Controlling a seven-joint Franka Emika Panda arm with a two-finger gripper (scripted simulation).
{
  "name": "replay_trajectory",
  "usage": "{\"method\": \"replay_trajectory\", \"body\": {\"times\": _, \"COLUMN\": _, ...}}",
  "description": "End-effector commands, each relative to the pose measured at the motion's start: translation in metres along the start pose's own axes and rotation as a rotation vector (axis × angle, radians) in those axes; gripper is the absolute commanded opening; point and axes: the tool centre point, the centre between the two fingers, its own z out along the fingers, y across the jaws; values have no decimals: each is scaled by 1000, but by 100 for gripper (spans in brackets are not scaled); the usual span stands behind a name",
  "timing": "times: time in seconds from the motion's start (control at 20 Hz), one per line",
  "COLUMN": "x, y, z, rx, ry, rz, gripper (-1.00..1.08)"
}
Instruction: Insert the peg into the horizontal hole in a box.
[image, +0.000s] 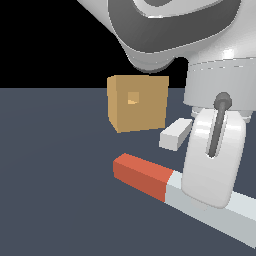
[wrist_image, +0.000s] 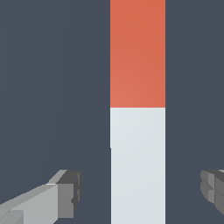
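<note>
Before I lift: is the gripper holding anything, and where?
Nothing held. The gripper is open, fingers apart on either side of the red-and-white square peg's white section.

one peg (image: 165, 185), one box (image: 137, 103), one hole (image: 132, 98), one tool (wrist_image: 140, 190)

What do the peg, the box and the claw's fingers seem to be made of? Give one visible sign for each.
Peg: flat matte red-orange and pale grey, no texture; material open, perhaps painted plastic.
Box: even tan, no grain; wood or cardboard by colour only.
Claw fingers: plain grey, blocky, dull; metal or plastic, hard to tell in a render.
</note>
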Motion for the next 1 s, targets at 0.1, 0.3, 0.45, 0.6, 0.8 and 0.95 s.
{"method": "replay_trajectory", "body": {"times": 0.1, "x": 1, "y": 0, "z": 23, "rx": 1, "ry": 1, "rz": -2, "gripper": 100}}
{"method": "replay_trajectory", "body": {"times": 0.3, "x": 1, "y": 0, "z": 40, "rx": 1, "ry": 1, "rz": -3, "gripper": 100}}
{"method": "replay_trajectory", "body": {"times": 0.45, "x": 1, "y": 0, "z": 44, "rx": 1, "ry": 1, "rz": -3, "gripper": 100}}
{"method": "replay_trajectory", "body": {"times": 0.6, "x": 0, "y": 1, "z": 42, "rx": 1, "ry": 1, "rz": -3, "gripper": 100}}
{"method": "replay_trajectory", "body": {"times": 0.8, "x": 0, "y": 1, "z": 42, "rx": 1, "ry": 1, "rz": -3, "gripper": -100}}
{"method": "replay_trajectory", "body": {"times": 0.95, "x": 0, "y": 1, "z": 42, "rx": 1, "ry": 1, "rz": -3, "gripper": -100}}
